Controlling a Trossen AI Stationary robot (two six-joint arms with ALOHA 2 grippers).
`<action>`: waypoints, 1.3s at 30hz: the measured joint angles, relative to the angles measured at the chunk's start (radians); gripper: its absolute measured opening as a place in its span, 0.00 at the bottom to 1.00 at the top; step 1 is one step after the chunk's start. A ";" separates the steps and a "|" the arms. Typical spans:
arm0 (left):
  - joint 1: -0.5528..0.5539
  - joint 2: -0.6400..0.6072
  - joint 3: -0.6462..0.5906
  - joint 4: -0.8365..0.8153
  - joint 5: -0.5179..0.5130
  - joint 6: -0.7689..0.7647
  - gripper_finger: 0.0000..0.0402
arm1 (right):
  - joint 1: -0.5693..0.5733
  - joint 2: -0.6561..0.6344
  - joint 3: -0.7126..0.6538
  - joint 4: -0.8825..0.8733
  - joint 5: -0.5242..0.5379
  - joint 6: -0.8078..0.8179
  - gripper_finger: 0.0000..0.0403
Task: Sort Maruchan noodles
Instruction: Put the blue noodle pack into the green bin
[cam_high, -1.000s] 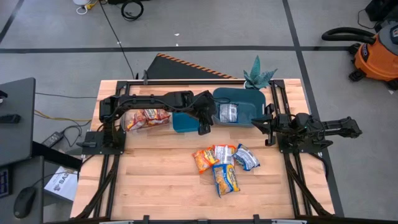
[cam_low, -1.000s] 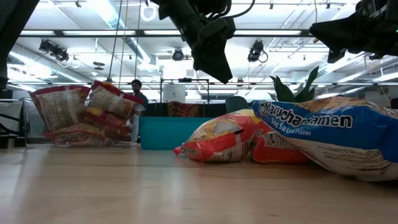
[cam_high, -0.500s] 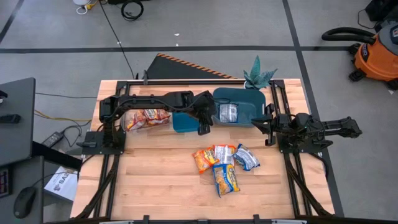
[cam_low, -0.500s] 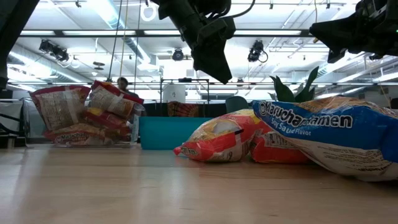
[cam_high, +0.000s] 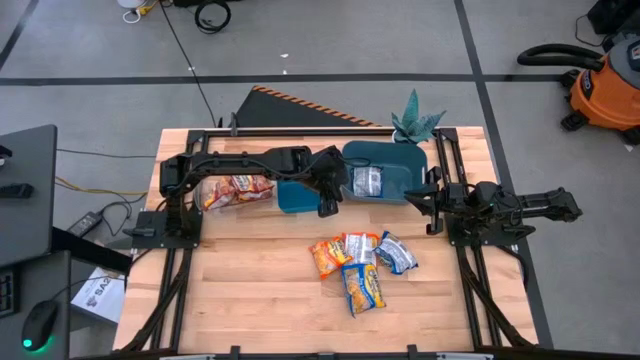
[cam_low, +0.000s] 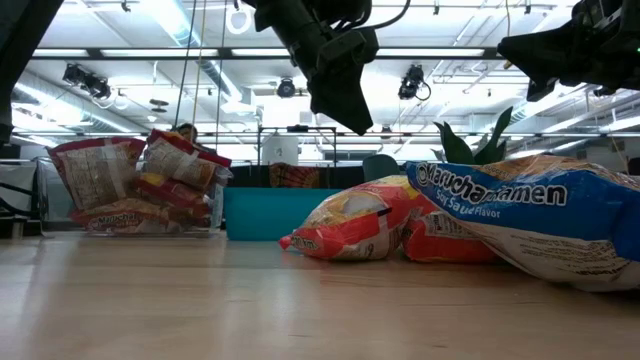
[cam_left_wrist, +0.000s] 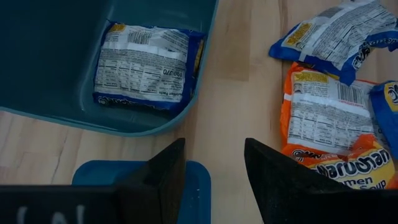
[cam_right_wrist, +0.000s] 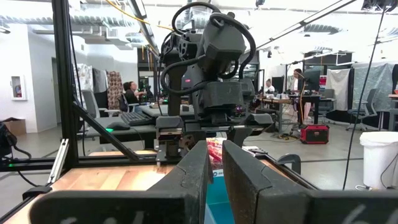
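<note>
Several Maruchan packets lie flat in a loose cluster on the wood: an orange one (cam_high: 326, 257), a blue-silver one (cam_high: 397, 252) and an orange-blue one (cam_high: 364, 287). Another blue-silver packet (cam_left_wrist: 146, 68) lies flat in the large teal bin (cam_high: 420, 165). Red packets (cam_high: 237, 190) fill the clear box. My left gripper (cam_high: 326, 206) hangs open in the air over the small teal bin (cam_high: 292, 197), between box and large bin, holding nothing. My right gripper (cam_high: 429, 202) waits at the table's right side, its fingers a narrow gap apart.
A green paper plant (cam_high: 416, 122) stands at the far right corner behind the large bin. Metal frame rails run along both table sides. Bare wood lies toward the near edge, left of the packet cluster. People sit in the room beyond the table.
</note>
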 joint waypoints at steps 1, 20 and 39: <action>0.000 0.000 0.000 -0.001 0.000 -0.002 0.42 | 0.000 0.000 0.000 0.000 0.000 0.000 0.14; -0.007 0.000 0.000 -0.058 0.001 -0.030 0.42 | 0.000 0.000 0.000 0.000 0.000 0.000 0.14; -0.165 0.147 -0.001 0.348 0.082 0.001 0.42 | 0.000 0.000 0.000 -0.001 0.000 0.000 0.14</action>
